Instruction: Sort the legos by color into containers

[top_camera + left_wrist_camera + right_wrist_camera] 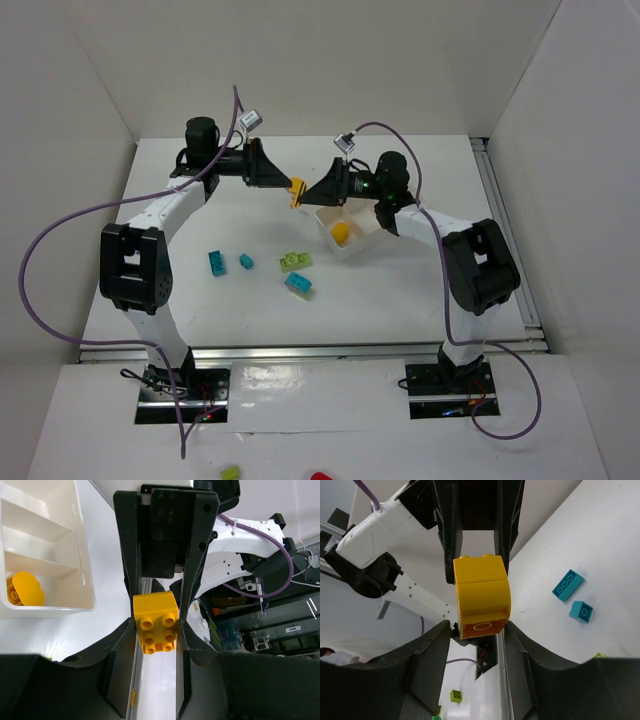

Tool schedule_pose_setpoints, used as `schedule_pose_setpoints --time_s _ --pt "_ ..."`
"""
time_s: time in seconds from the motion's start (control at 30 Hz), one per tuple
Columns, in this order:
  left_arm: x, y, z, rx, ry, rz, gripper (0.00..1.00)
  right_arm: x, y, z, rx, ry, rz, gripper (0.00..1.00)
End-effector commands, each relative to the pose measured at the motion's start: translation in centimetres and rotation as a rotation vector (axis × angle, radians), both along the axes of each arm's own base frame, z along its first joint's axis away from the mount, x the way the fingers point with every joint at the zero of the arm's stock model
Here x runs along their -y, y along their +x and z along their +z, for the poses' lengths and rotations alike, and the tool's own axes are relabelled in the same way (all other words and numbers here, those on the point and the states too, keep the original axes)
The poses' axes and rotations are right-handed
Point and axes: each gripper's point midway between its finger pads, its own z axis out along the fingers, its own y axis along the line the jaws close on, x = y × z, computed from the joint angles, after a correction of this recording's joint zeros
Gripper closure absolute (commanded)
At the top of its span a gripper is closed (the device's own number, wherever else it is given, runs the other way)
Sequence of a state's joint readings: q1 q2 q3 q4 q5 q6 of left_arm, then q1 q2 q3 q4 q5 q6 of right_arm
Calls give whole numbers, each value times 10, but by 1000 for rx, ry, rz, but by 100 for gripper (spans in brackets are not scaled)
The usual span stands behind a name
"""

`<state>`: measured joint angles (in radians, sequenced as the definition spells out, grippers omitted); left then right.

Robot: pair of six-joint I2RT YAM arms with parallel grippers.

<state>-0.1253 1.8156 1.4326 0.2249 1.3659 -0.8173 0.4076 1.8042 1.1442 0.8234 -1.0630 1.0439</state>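
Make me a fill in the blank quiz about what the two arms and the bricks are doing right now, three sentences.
1. The left pincer grips one ___ brick in mid-air and the right pincer is about to close on it.
2. The white tray holds only ___ rounded yellow piece.
3. On the table, three cyan bricks lie near one ___ brick.

Missing words: yellow; one; green.

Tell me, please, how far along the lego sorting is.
Done: one rounded yellow piece lies in the tray. In hand: a yellow brick is held in mid-air by the left gripper. Left: three cyan bricks and one green brick on the table.
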Motion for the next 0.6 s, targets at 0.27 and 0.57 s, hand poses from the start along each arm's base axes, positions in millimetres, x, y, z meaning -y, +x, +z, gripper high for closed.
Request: schedule_pose_setpoints --time_s 0.27,0.57 --pt "-1 -1 15 97 27 8 100 -12 -3 12 61 25 31 77" --pt "-2 1 7 94 55 19 45 -13 2 15 37 21 -4 84"
